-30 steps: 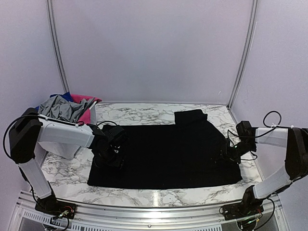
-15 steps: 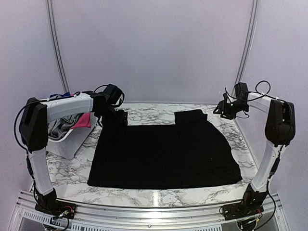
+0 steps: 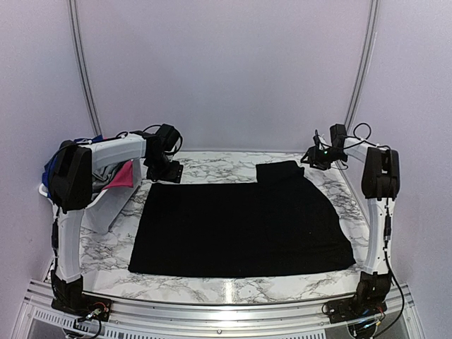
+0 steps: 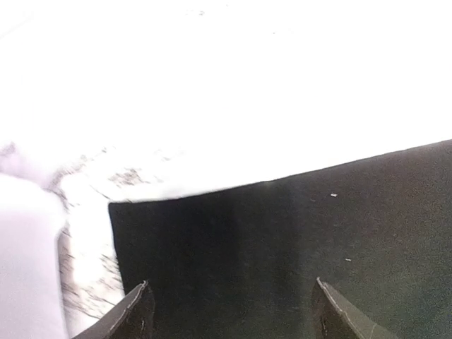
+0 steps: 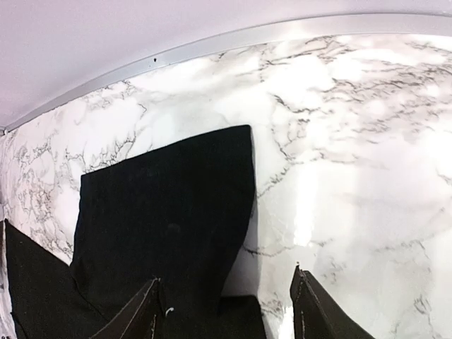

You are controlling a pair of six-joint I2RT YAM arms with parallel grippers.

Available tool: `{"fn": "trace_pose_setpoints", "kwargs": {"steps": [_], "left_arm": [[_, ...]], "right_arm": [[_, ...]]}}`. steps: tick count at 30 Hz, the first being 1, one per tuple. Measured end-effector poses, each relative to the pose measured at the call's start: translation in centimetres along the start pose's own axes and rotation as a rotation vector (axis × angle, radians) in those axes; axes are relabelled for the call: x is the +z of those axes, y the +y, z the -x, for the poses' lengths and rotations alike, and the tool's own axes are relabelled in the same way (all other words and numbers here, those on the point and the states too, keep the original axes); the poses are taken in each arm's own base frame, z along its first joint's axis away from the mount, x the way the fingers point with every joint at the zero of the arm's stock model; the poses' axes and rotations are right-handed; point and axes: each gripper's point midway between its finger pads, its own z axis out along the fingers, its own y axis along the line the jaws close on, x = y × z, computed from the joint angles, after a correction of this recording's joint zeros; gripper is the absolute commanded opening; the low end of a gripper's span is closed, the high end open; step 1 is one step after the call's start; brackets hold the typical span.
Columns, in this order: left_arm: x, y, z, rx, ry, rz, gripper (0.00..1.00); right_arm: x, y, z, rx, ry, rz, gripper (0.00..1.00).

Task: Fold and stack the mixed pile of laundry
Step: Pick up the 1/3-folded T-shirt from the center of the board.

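1. A large black cloth garment [image 3: 240, 226] is lying spread flat across the middle of the white marble-patterned table [image 3: 212, 164], with its near hem running close to the table's front edge.
2. At its far right corner, a smaller black folded flap [image 3: 279, 171] is lying doubled back toward the rear wall.
3. The rest of the mixed laundry pile [image 3: 124, 174], showing hot-pink, grey and royal blue cloth, is sitting in the white plastic basket [image 3: 106, 208] at the table's left side, partly hidden behind the left arm.
4. The left gripper [image 3: 168, 171] is hovering at the garment's far left corner; in its wrist view its jaws are standing wide apart [image 4: 233, 314] over the black cloth [image 4: 282, 247], with nothing between them.
5. The right gripper [image 3: 311, 157] is hanging just beyond the folded flap, near the far right of the table.
6. In the right wrist view its two fingers are standing apart [image 5: 226, 311], gripping nothing: one fingertip is showing over the black flap [image 5: 169, 212], the other over bare marble [image 5: 353, 141].
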Motion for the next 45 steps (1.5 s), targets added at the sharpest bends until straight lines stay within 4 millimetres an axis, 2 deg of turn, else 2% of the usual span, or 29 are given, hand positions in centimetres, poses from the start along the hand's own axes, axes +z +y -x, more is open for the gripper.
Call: {"fn": "trace_pose_setpoints", "kwargs": {"steps": [5,11,17,20,23,26,30,33,37,45], "left_arm": [[0.6,0.7,0.8,0.114,0.005,0.055,0.77],[1.0,1.4,0.7,0.285,0.042,0.086,0.66],[2.2,2.3,0.7,0.398,0.094,0.095,0.55],[3.1,3.1,0.4,0.450,0.136,0.113,0.53],[3.6,4.4,-0.1,0.487,0.171,0.152,0.52],[3.5,5.7,0.1,0.505,0.187,0.180,0.51],[3.1,7.9,1.5,0.493,0.170,0.202,0.50],[3.2,9.1,1.8,0.485,0.171,0.197,0.48],[3.8,8.7,1.6,0.503,0.179,0.147,0.48],[6.7,7.8,0.0,0.540,0.228,0.073,0.47]], "right_arm": [[1.6,0.2,0.0,0.005,0.008,0.028,0.49],[2.8,1.4,-1.1,0.009,0.041,0.054,0.40],[3.0,2.2,-1.2,0.013,0.048,0.072,0.20],[3.0,2.3,-1.3,0.017,0.050,0.077,0.07],[3.0,2.3,-1.3,0.022,0.050,0.081,0.00],[3.0,2.4,-1.3,0.028,0.051,0.083,0.00],[3.0,2.4,-1.3,0.028,0.051,0.086,0.00],[3.0,2.4,-1.3,0.030,0.052,0.086,0.00],[3.0,2.4,-1.3,0.030,0.052,0.086,0.00],[3.0,2.4,-1.3,0.031,0.052,0.086,0.00]]}}
